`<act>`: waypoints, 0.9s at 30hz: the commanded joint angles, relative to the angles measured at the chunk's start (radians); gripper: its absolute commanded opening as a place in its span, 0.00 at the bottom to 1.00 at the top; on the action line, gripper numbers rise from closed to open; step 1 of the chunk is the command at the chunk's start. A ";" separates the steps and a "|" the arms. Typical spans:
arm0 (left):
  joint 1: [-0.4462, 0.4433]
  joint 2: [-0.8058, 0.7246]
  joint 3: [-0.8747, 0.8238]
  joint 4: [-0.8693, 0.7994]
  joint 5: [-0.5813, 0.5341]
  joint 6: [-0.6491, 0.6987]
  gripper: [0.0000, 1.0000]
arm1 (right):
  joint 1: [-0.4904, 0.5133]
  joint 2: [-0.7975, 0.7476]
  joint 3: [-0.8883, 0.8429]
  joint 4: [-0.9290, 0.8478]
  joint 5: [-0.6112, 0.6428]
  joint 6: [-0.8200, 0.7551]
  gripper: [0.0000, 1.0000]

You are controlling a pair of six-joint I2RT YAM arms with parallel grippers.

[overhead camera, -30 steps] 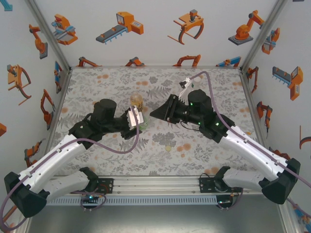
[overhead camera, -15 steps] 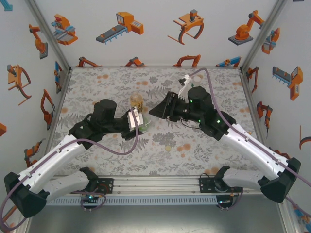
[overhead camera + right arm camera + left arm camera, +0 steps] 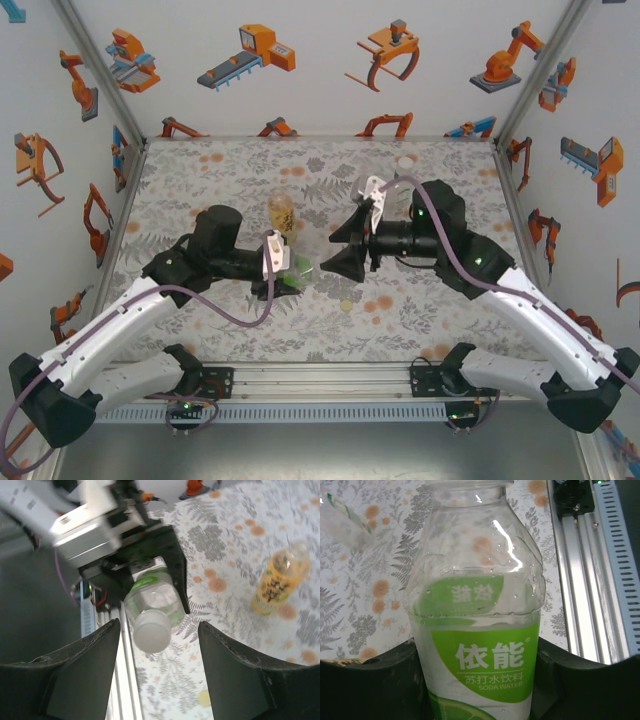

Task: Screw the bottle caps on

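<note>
Cap [image 3: 151, 636], whitish, sits on the neck of the clear green-labelled bottle [image 3: 480, 645] that the left claw [image 3: 283, 270] clamps tilted over the desk [image 3: 200, 170], while the right claw [image 3: 348, 262], shut a second ago, now faces it with fingers apart, probably released between turns.

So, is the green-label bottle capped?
Capped: a whitish cap sits on the bottle mouth, facing the open right gripper. Tightness: cannot tell.

The table [image 3: 400, 330] is taken from high above its near edge, facing the far edge. The green bottle [image 3: 480, 645] is shown very close from the left wrist and end-on from the right wrist, where the top view's amber bottle [image 3: 277, 580] is shared.
</note>
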 commanded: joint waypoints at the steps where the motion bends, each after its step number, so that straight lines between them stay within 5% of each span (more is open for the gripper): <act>1: -0.004 0.014 0.043 -0.042 0.067 0.031 0.00 | -0.001 -0.010 0.006 -0.038 -0.164 -0.286 0.59; 17: -0.005 0.012 0.047 -0.052 0.077 0.036 0.00 | -0.001 0.041 -0.007 -0.083 -0.219 -0.408 0.46; 27: -0.005 0.010 0.047 -0.054 0.072 0.038 0.00 | 0.000 0.033 -0.014 -0.074 -0.201 -0.410 0.15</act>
